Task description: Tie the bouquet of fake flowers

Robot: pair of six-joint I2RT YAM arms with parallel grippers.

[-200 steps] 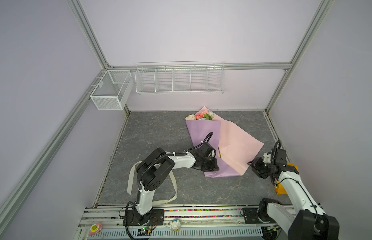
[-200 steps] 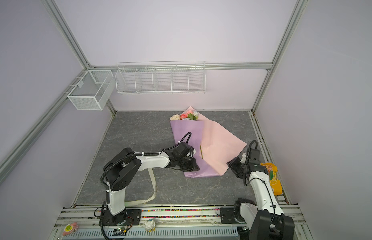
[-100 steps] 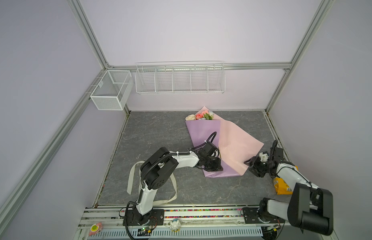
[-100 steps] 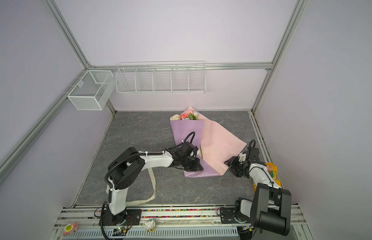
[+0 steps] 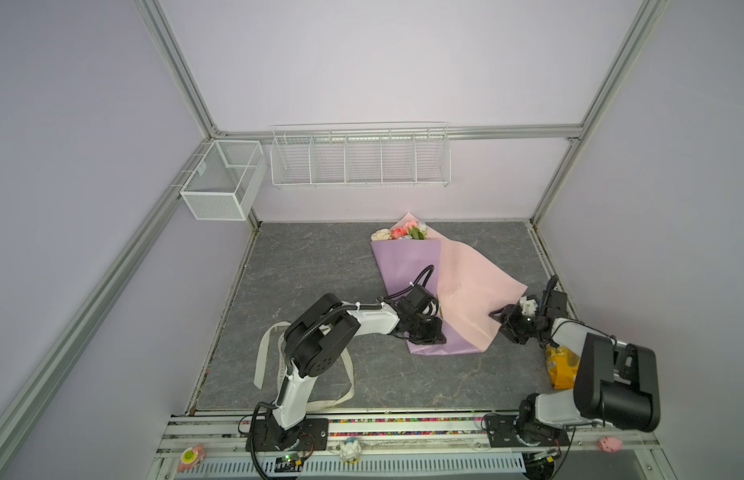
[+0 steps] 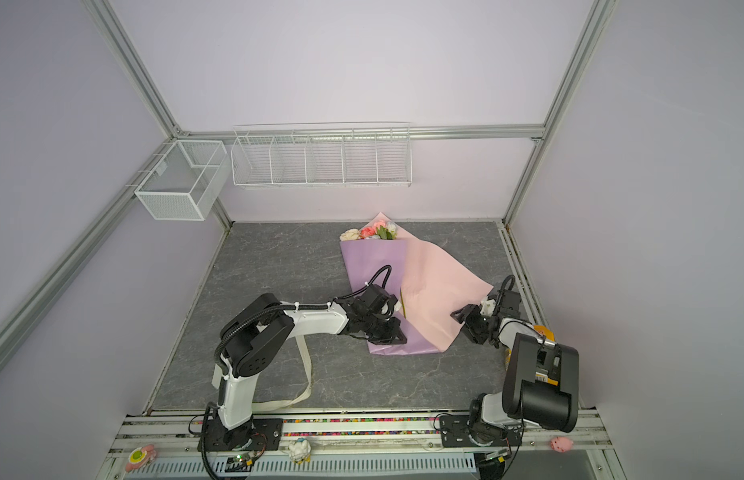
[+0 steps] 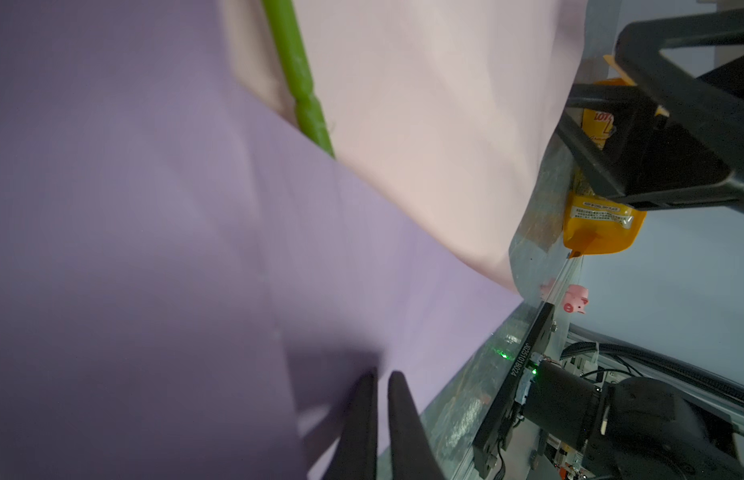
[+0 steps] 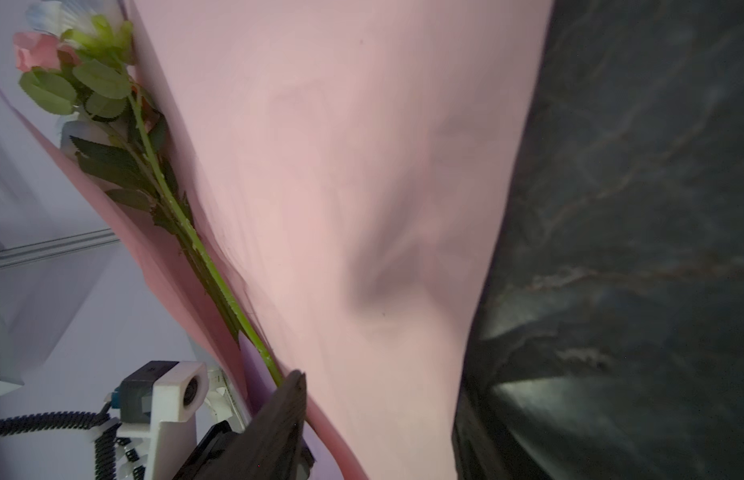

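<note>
The bouquet lies center-right on the bench, lilac-and-pink wrap still open on the right, some green stem showing, blooms poking out up top. Left gripper jaws clenched over the lilac end; can't tell if paper's pinched. Right gripper jaws spread around the pink corner. Ribbon half hidden behind the left arm.

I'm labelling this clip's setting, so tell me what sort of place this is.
Probably a robot lab cell: plain walls in an aluminium frame, robot arms bolted to a front rail, and a wall-hung wire rack.
</note>
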